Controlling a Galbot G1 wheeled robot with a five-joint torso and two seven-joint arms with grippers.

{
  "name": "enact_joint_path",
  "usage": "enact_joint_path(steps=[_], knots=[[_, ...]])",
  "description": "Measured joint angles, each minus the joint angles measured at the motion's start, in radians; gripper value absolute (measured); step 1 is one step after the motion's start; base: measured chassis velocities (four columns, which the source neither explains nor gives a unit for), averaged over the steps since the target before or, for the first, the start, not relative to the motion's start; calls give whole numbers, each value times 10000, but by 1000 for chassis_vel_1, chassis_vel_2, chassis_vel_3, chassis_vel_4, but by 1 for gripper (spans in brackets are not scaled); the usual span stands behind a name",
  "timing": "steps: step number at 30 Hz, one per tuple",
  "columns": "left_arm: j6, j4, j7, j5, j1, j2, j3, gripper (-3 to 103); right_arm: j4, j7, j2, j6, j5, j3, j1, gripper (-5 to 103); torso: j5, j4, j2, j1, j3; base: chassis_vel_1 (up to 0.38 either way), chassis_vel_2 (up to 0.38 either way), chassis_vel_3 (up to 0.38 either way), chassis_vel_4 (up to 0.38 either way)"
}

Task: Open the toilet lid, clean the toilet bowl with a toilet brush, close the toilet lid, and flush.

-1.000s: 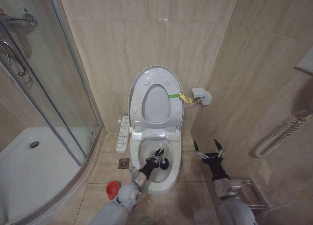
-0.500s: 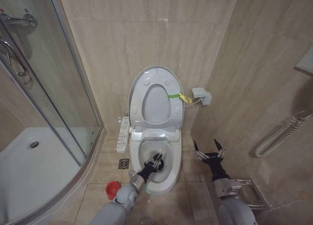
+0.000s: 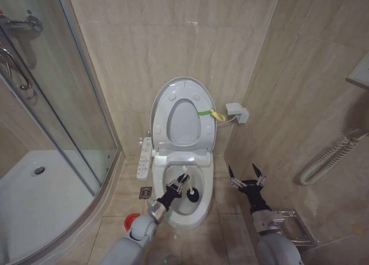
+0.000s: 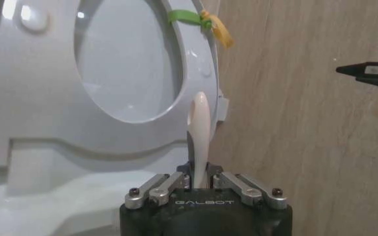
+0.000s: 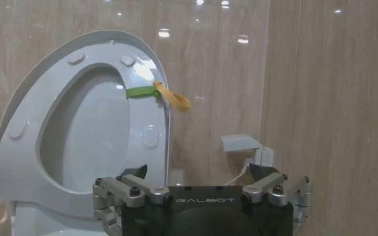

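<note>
From the head view, the left pincer (image 3: 177,186) reaches over the toilet bowl (image 3: 203,210), clamped on the pale handle of the toilet brush (image 3: 190,191), whose dark head sits low in the basin, in plain view. The toilet lid (image 3: 183,112) stands upright against the wall. The red holder (image 3: 132,221) sits on the floor, partly hidden by the arm. The right pincer (image 3: 247,177) hovers beside the bowl, spread wide. In the left wrist view only the handle (image 4: 199,137) shows, held between the fingers. In the right wrist view, fingertips (image 5: 134,172) are barely visible above the body.
</note>
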Motion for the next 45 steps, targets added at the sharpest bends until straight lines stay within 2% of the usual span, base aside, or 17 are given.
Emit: enact_joint_path(steps=[5, 12, 20, 26, 37, 43, 45], knots=[[-88, -329, 55, 622, 259, 154, -260, 15, 0, 0, 0, 0, 0, 0, 0, 100, 1, 0, 0, 0, 0, 0, 0, 0, 0], [-178, -784, 246, 1090, 569, 468, -460, 15, 0, 0, 0, 0, 0, 0, 0, 100, 2, 0, 0, 0, -1, 0, 0, 0, 0], [-133, -1685, 230, 1088, 1062, 859, -660, 15, 0, 0, 0, 0, 0, 0, 0, 100, 1, -1, 0, -1, -1, 0, 0, 0, 0], [159, -2724, -177, 1295, 1763, 1318, -972, 15, 0, 0, 0, 0, 0, 0, 0, 100, 0, 0, 1, -1, -1, 0, 0, 0, 0], [161, -4307, 51, 1771, 2251, 1877, -1483, 15, 0, 0, 0, 0, 0, 0, 0, 100, 0, 0, 1, -1, -1, 0, 0, 0, 0], [290, -5023, 46, 1763, 2479, 2080, -1678, 15, 0, 0, 0, 0, 0, 0, 0, 100, 0, 0, 1, -1, -1, 0, 0, 0, 0], [408, -5514, -69, 1520, 2765, 2179, -1799, 15, 0, 0, 0, 0, 0, 0, 0, 100, 2, 0, 1, -1, -1, 0, 0, 0, 0]])
